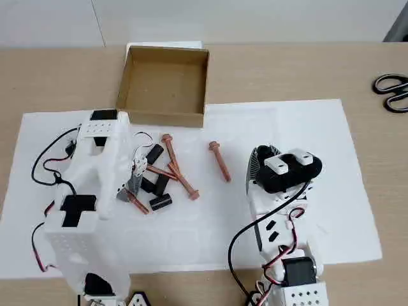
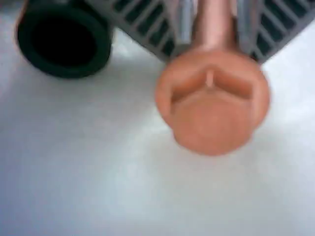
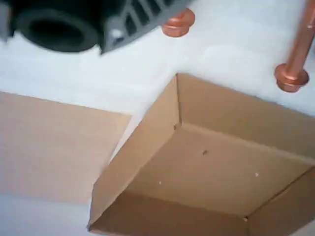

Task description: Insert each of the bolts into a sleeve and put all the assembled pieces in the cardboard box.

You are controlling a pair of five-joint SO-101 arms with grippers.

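My left gripper (image 1: 134, 186) sits at the left edge of the pile and is shut on a copper bolt (image 2: 212, 103). The bolt's shaft runs between the ribbed fingers (image 2: 140, 24) and its head sticks out just above the white sheet. A black sleeve (image 2: 63, 42) lies right beside it. More bolts (image 1: 185, 182) and sleeves (image 1: 161, 202) lie mixed in the pile, and one bolt (image 1: 218, 160) lies apart. My right gripper (image 1: 256, 164) is to the right of that bolt, shut on a black sleeve (image 3: 56, 30). The open cardboard box (image 1: 162, 118) stands behind the pile, its inside wall (image 3: 147, 147) bare.
A white sheet (image 1: 287, 127) covers the wooden table under both arms. Scissors (image 1: 390, 92) lie at the far right edge of the table. Cables hang off both arm bases near the front edge.
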